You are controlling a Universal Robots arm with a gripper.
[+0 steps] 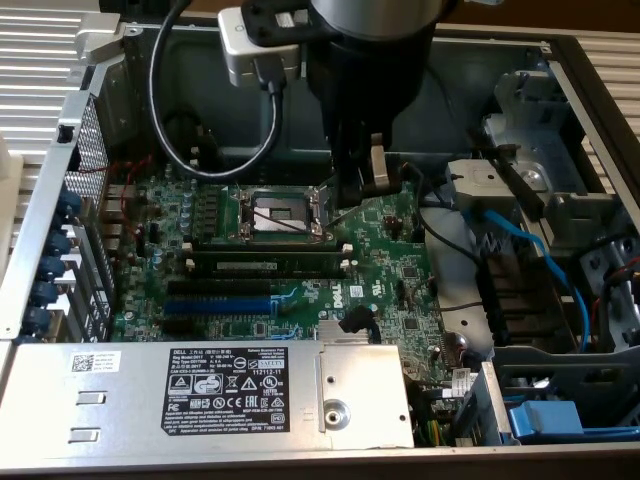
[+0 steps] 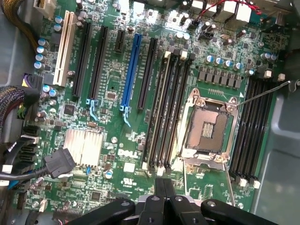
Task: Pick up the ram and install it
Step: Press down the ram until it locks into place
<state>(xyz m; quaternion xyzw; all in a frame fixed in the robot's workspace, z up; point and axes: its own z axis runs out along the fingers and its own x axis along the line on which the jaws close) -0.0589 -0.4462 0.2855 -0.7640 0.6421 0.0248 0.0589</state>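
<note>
Exterior view first. Looks down into an open computer case (image 1: 40, 230) with a green board (image 1: 390, 260) inside. Finds the ram (image 1: 265, 264) sitting down in one of the long black slots, just beside the square chip socket (image 1: 278, 213), with a white clip at each end. Finds the hand (image 1: 352, 190) hanging over the board at the socket's corner toward the exterior view's right, up and apart from the ram.

Wrist view next. Shows the hand (image 2: 164, 180) with its two dark fingers (image 2: 160, 187) pressed together and holding nothing. Looks straight down on the socket (image 2: 206, 126), with black slots on both sides of it. Cannot tell here which slot holds the ram.

Around the work: a blue slot (image 1: 215, 303) (image 2: 131, 70) near the ram on the side away from the socket. A shiny grey box (image 1: 200, 390) with a white label, close by along the case edge. A looping black cable (image 1: 160, 110) behind the hand. A blue cable (image 1: 520, 240) off toward the exterior view's right. A silver finned block (image 2: 83, 146) and a black plug (image 2: 60, 162) touching beside it. Nothing lying on top of the ram.
</note>
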